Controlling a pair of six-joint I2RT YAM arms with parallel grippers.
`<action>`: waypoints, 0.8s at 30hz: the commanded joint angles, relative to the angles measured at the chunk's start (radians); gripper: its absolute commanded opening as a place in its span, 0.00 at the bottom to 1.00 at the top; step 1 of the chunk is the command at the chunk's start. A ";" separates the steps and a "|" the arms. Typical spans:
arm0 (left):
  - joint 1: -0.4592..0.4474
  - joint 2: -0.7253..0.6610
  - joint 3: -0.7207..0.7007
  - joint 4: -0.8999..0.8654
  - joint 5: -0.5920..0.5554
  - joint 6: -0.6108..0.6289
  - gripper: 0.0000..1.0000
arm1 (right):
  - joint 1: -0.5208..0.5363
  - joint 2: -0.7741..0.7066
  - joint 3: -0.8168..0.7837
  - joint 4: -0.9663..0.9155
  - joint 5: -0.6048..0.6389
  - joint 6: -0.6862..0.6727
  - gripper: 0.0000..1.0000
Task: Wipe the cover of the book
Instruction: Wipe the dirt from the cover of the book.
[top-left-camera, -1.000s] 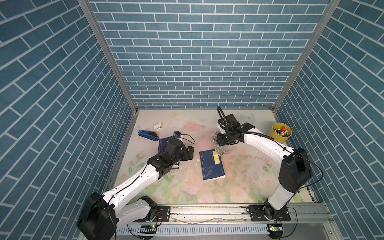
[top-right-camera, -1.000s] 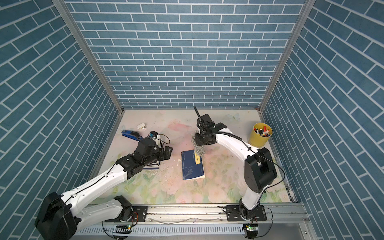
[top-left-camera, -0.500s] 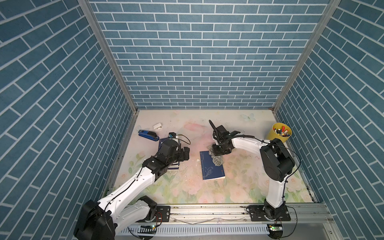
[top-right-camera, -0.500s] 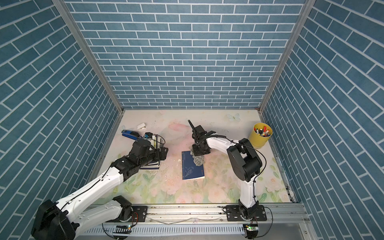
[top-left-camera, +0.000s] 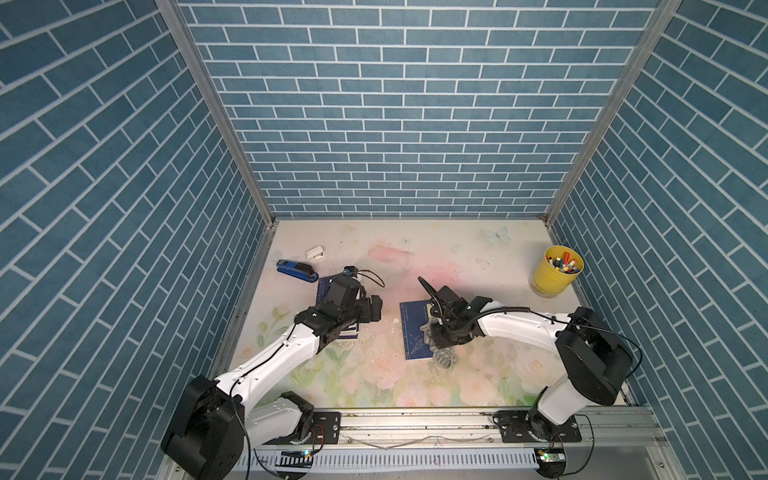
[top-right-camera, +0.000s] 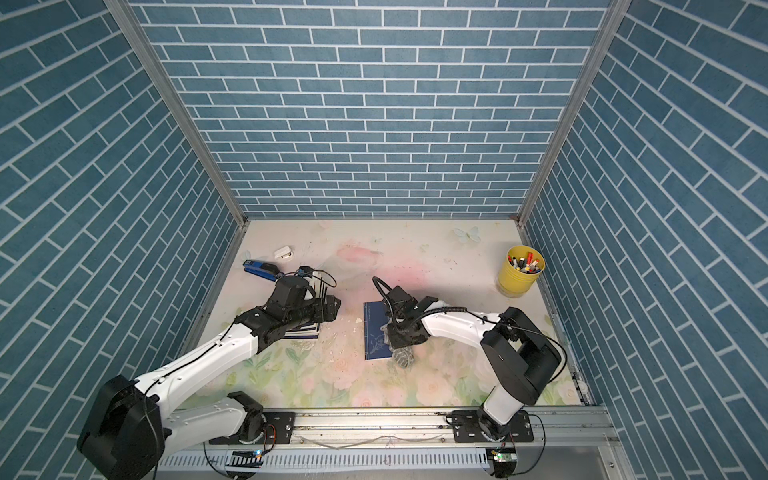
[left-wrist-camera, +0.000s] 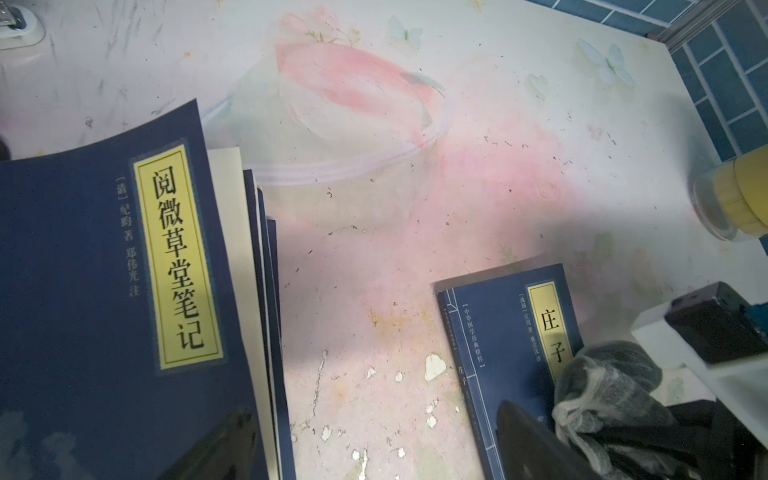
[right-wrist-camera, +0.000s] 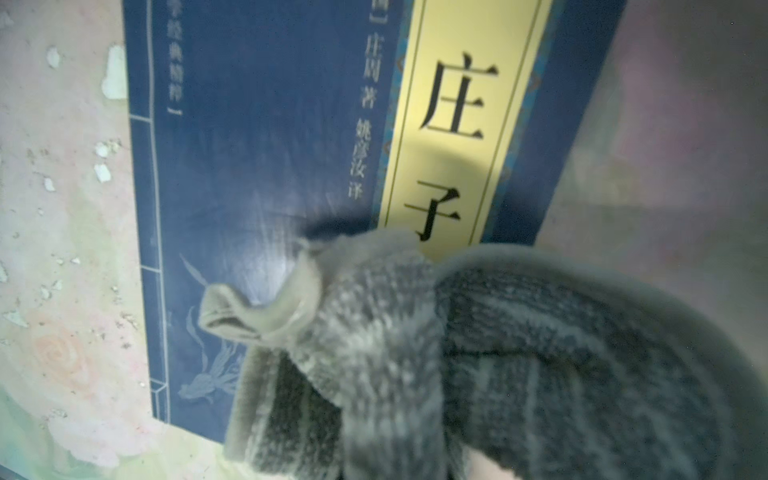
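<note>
Two books may catch your eye, but only one is the job. The thin blue book (top-left-camera: 415, 332) lies flat near the middle of the table (top-left-camera: 457, 257), with its spine toward the left arm. The other blue volumes, a stack of books (left-wrist-camera: 104, 291), sit under the left arm and well apart from it.

The right gripper (top-left-camera: 444, 343) is clamped tight on a bunched grey cloth (right-wrist-camera: 457, 353), which rests on the near part of the cover beside the yellow title strip. The left gripper (top-left-camera: 376, 309) is spread wide, holds nothing, and hovers over the stack's edge.

Treat the book as a light, glossy paperback. It will probably skate across the table under a sideways drag, and its soft cover may curl up at the open edge. You need not grip it; if it slides, press down flat near the spine with the free arm. Drag the cloth from the spine outward rather than against the page edge. The cloth itself is soft and floppy, so a loose tail will trail behind.

You cannot see the right fingers in the right wrist view, because the cloth swallows them there. It also hides the cover's near corner, and part of it spills past the book's near edge onto the table. How firmly it presses on the cover is unclear. Faint streaks show on the cover in the right wrist view, too blurred to call dust or glare. Nor can you tell whether the white flecks beside the spine are crumbs or chipped table print.
</note>
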 joint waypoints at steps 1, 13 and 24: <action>0.008 0.001 0.032 0.024 0.019 0.012 0.95 | -0.003 0.054 -0.033 -0.041 0.019 0.060 0.06; 0.014 -0.080 -0.003 -0.008 0.004 -0.005 0.96 | -0.184 0.338 0.323 -0.082 -0.002 -0.083 0.08; 0.024 -0.038 0.015 0.012 0.009 -0.009 0.96 | -0.038 0.236 0.152 -0.081 0.004 -0.031 0.08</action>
